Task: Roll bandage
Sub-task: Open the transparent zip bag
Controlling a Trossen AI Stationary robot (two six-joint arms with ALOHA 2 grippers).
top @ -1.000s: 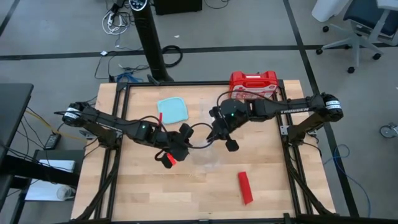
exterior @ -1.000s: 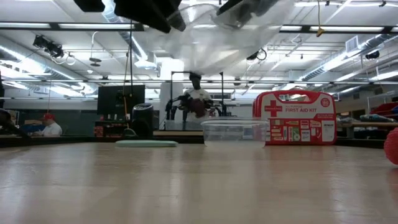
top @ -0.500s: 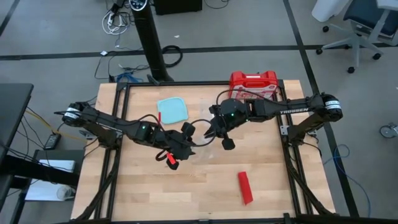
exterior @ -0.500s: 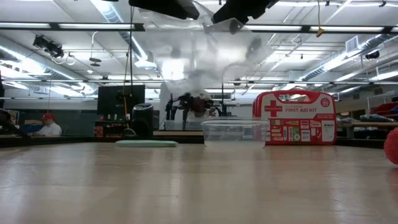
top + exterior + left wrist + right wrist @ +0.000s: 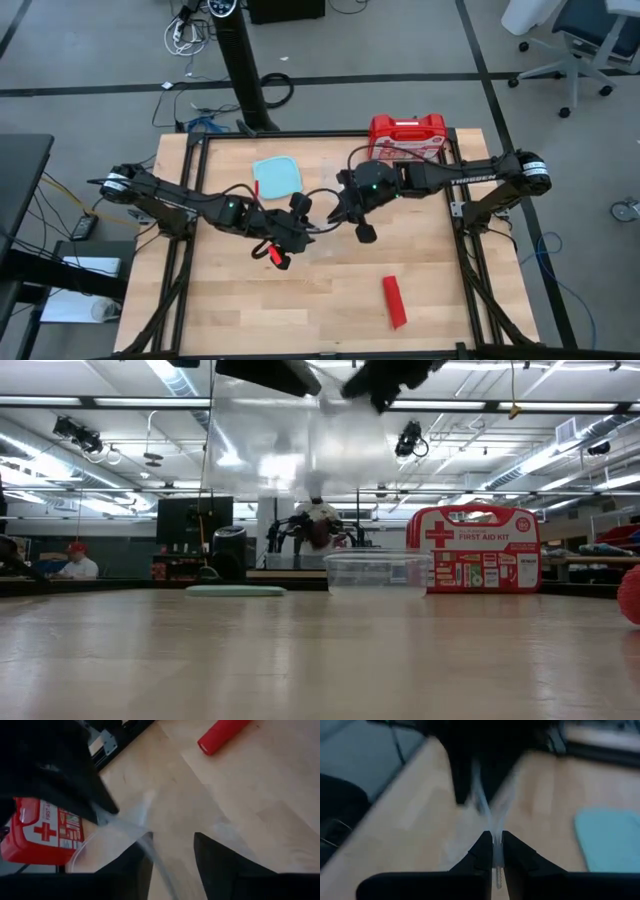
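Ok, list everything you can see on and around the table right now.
bandage: one, bright red, alone on the table's right half
first-aid case: one, red with a white label, table's far edge
lid: one, pale blue, flat on the table
container: one, clear, beside the case
plastic bag: one, clear, up in the air
table: one, light wood
person: one, red cap, room behind
left gripper: black, open, at the bag
right gripper: black, shut on the bag
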